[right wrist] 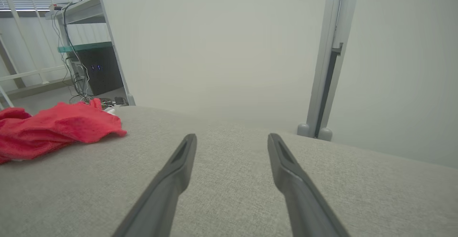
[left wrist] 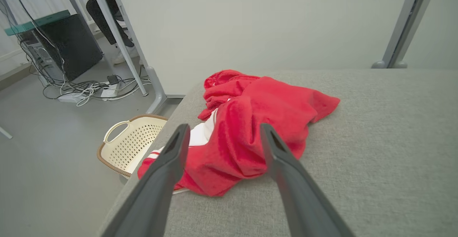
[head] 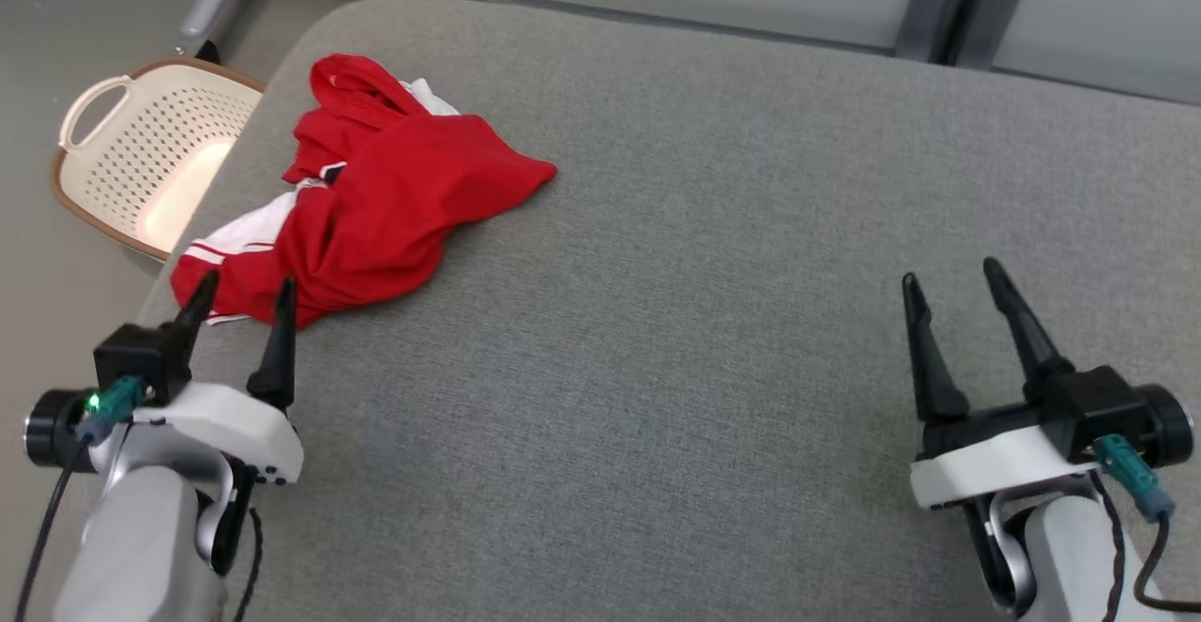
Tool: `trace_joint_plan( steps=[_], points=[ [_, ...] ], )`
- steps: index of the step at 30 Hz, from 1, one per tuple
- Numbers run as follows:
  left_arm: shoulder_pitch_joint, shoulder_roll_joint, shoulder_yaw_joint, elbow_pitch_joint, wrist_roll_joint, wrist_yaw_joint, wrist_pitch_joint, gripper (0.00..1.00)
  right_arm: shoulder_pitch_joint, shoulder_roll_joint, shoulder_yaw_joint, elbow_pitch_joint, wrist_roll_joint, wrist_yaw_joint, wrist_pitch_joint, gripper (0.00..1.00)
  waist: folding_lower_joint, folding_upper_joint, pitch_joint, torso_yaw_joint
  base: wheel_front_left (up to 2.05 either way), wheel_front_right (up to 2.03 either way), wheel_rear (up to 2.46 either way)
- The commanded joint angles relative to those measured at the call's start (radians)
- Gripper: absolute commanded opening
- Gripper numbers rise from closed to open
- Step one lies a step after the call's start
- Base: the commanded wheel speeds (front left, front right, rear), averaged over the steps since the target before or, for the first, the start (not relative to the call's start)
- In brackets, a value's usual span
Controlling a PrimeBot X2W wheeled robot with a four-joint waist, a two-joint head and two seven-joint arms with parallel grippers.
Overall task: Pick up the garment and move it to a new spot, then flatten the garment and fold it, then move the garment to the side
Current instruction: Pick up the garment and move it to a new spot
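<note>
— Garment [head: 394, 200]: where is it, rel. to the left gripper [head: 247, 280]?
— Straight ahead of the tips, v. close. Red w/ white parts and stripe trim, crumpled in a heap on the grey padded surface [head: 657, 341], by that surface's left edge.
— Touching it?
— Can't tell. In the head view the left fingertip overlaps the near hem. In the left wrist view the heap sits ahead of the gap between both fingers [left wrist: 171, 158]. Contact itself isn't clear.
— State of that gripper?
— Released. Fingers spread wide, no cloth pinched.
— Shape of the heap?
— Bunched, not flat. One red corner points out to the right of the left gripper, and a white striped bit lies nearest its left finger, at the surface's edge.
— Right gripper [head: 949, 270]?
— Also released, fingers apart, over bare grey fabric. The garment is well apart from it, ahead and far off to its left. The right wrist view catches it as a low red mound at the left side.
— Anything else near?
— Cream perforated basket [head: 159, 134], brown rim, on the floor beyond and left of the left gripper, just beside the surface's edge and below the garment's level. A grey post [right wrist: 323, 69] stands ahead-right of the right gripper, past the far edge.
</note>
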Motion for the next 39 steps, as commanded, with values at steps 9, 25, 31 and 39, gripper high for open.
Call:
trace_joint_plan(
  steps=[9, 25, 31, 39],
  points=[
    [-0.208, 0.102, -0.078, 0.208, -0.074, -0.011, 0.050, 1.00, -0.056, -0.008, -0.037, -0.029, -0.027, 0.000, -0.001, 1.00, 0.0000, 0.0000, 0.139, -0.113, 0.00, 0.00, 0.00],
    [-0.372, 0.150, -0.104, 0.457, -0.087, -0.011, -0.027, 0.00, -0.053, 0.008, -0.054, -0.014, -0.018, 0.000, -0.001, 1.00, 0.0000, 0.0000, 0.093, -0.193, 0.00, 0.00, 0.00],
    [-0.341, 0.126, -0.097, 0.246, -0.078, -0.010, -0.045, 0.00, -0.030, 0.015, -0.048, -0.002, 0.007, 0.000, -0.001, 1.00, 0.0000, 0.0000, 0.002, -0.216, 0.00, 0.00, 0.00],
    [-0.285, 0.032, -0.165, -0.049, -0.067, -0.011, -0.039, 0.00, -0.001, 0.018, -0.049, -0.004, 0.040, 0.000, -0.001, 1.00, 0.0000, 0.0000, -0.075, -0.278, 0.00, 0.00, 0.00]
  ],
)
